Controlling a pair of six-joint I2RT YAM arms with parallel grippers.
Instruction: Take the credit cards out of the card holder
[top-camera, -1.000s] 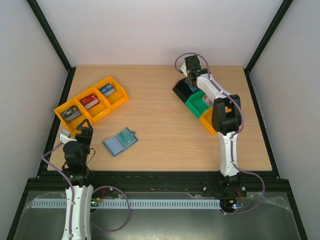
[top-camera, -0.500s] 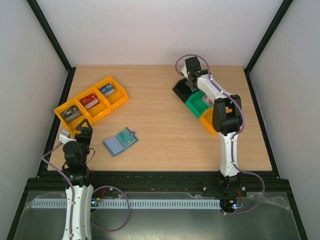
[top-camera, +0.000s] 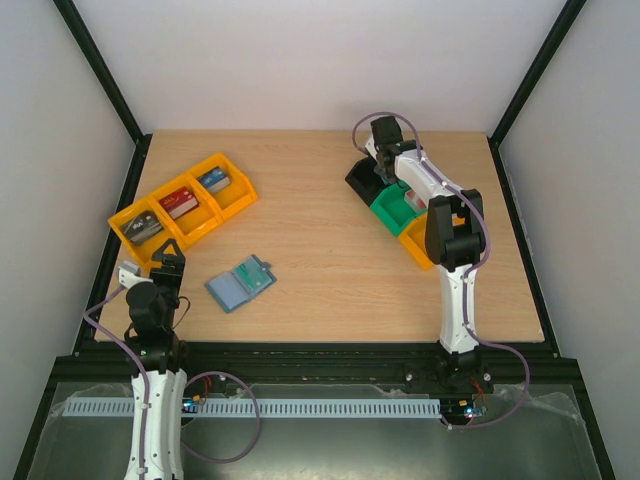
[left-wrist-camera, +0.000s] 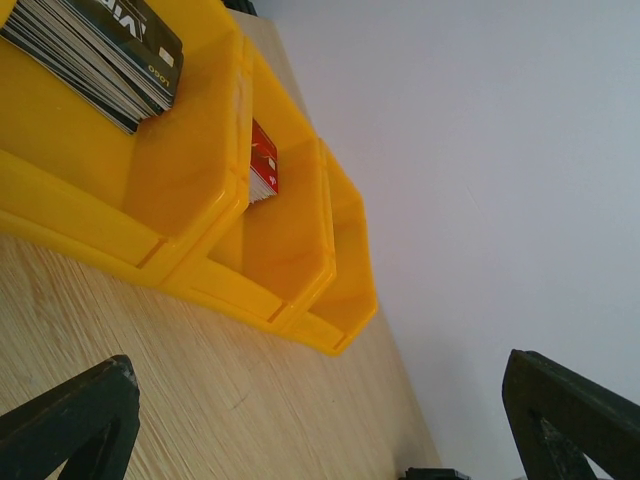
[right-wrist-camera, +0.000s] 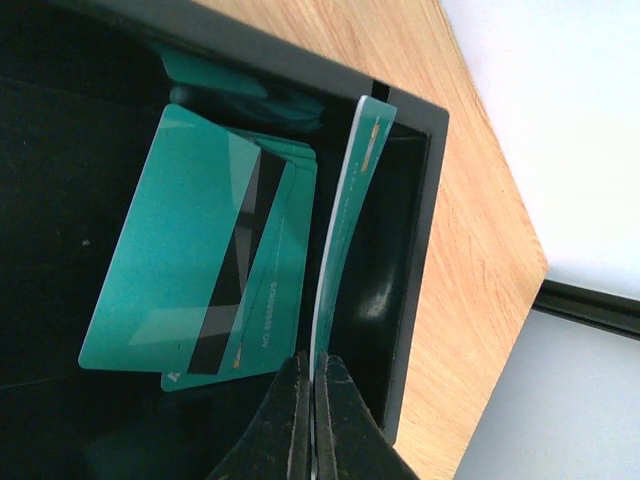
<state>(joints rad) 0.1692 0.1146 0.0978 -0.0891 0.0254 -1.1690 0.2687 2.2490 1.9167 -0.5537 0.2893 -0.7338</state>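
The card holder (top-camera: 240, 283) lies open on the table near the front left, with its paler inside facing up. My right gripper (right-wrist-camera: 313, 365) is shut on a teal credit card (right-wrist-camera: 345, 220), held edge-on inside the black tray (right-wrist-camera: 425, 230). More credit cards (right-wrist-camera: 190, 260) lie flat on that tray's floor. In the top view the right gripper (top-camera: 382, 168) hangs over the black tray (top-camera: 360, 180) at the back right. My left gripper (left-wrist-camera: 320, 430) stands open above bare table, left of the holder, holding nothing.
A row of orange trays (top-camera: 180, 205) with stacks of cards sits at the back left, close ahead of the left gripper (top-camera: 166, 256). A green tray (top-camera: 392, 208) and an orange tray (top-camera: 415, 245) adjoin the black one. The table's right edge runs just beyond them.
My right gripper has sunk slightly toward the black tray with the card in it. The left arm and the card holder have not moved.
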